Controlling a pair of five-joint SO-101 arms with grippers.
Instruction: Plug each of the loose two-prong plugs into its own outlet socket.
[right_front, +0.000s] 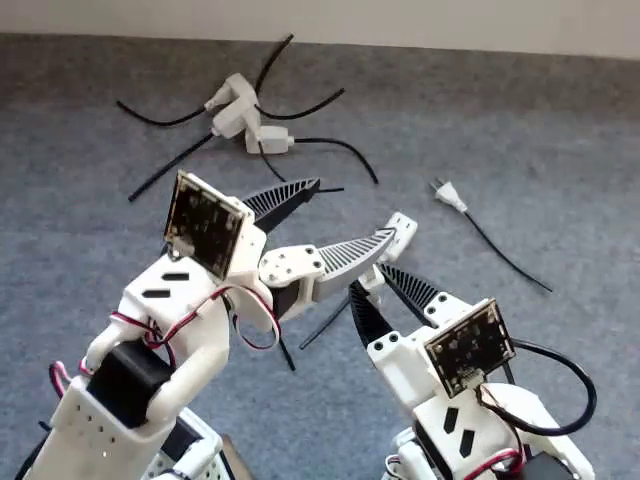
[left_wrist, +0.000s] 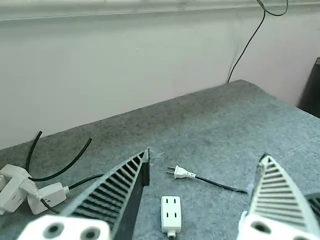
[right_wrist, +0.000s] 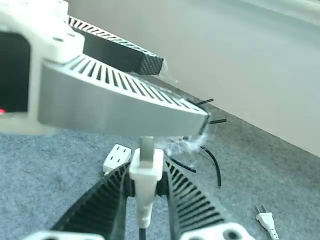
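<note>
step: seat held plug | left gripper: jaws wide over outlet socket; close to brace it | right gripper: clamped on plug; square prongs to slots, push straight | second plug: loose on carpet, far right

We see the bench covered in grey cloth, matt and rough like felt. The loose plug, the socket block and the gripped plug are smooth white plastic; the gripped plug's prong looks like dull metal. The cords have a smooth black skin. The left hand has ribbed matt plastic fingers, black and pale grey; the right hand has black ones.
</note>
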